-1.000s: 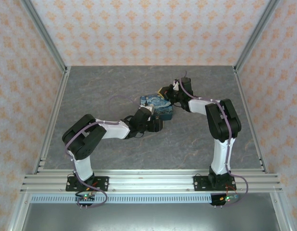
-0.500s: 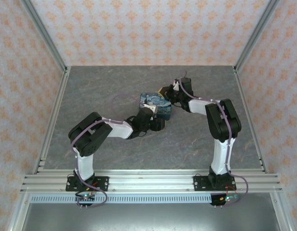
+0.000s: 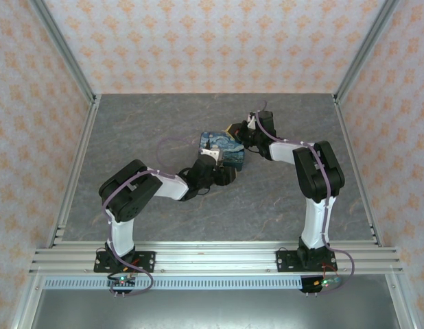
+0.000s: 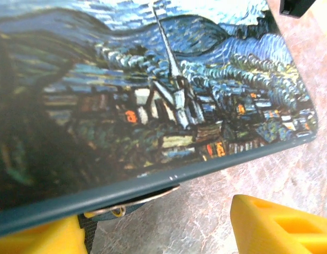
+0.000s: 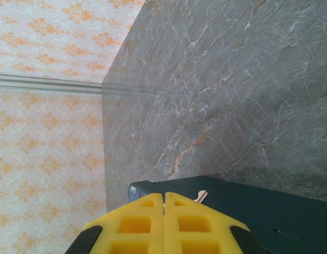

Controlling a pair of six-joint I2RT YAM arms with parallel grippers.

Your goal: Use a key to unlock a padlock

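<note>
Pinches the key point(image 5: 201, 196) in the pressed-together right gripper point(image 5: 163, 209) at 1 o'clock of the tin point(image 4: 153, 95); spreads left gripper point(image 4: 153, 230) at its 6 o'clock edge. Leaves insertion and unlocking apparently undone; padlock unidentifiable.

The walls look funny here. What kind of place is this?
Probably a robot test booth: patterned wall panels, metal frame rails, left arm and right arm bolted by a grey table.

Legible text, labels, numbers: none. Tin point(image 4: 153, 95) lid bears a painted night village scene without lettering; wallpaper point(image 3: 212, 41) carries repeating ornament.
</note>
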